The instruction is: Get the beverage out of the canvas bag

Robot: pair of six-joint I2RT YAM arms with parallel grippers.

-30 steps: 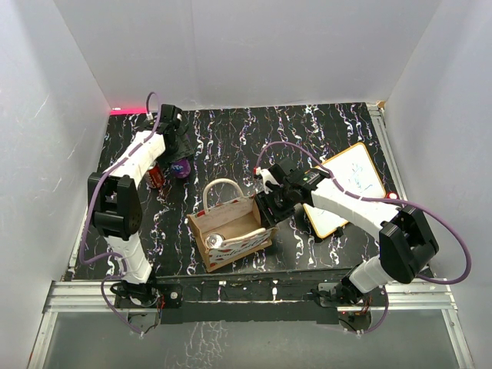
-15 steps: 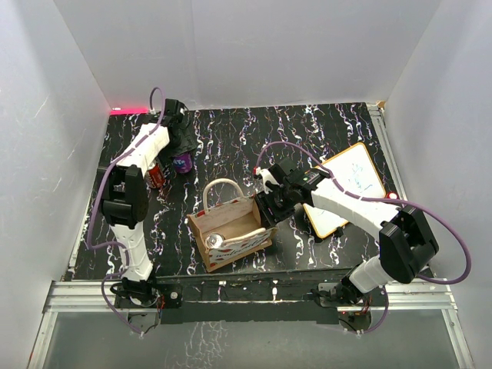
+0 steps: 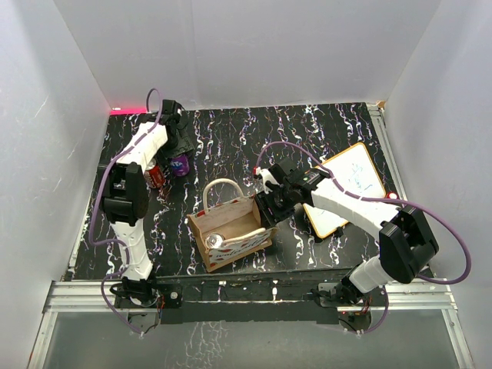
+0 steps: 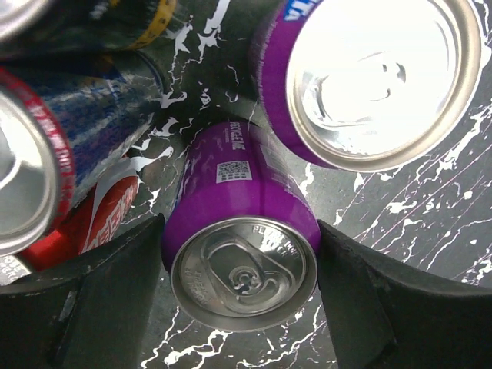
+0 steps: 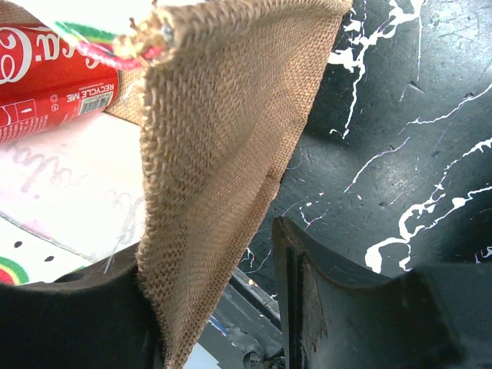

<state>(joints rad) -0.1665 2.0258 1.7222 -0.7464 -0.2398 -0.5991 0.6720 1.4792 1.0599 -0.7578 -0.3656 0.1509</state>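
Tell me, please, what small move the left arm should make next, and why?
Probably open the left gripper and lift straight up. The purple can between its fingers stands on the table among other cans, outside the bag. The right gripper holds the bag's wall, and a red can remains inside.

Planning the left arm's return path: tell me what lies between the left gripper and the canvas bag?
Only bare marbled tabletop separates the left gripper from the canvas bag in the top view.
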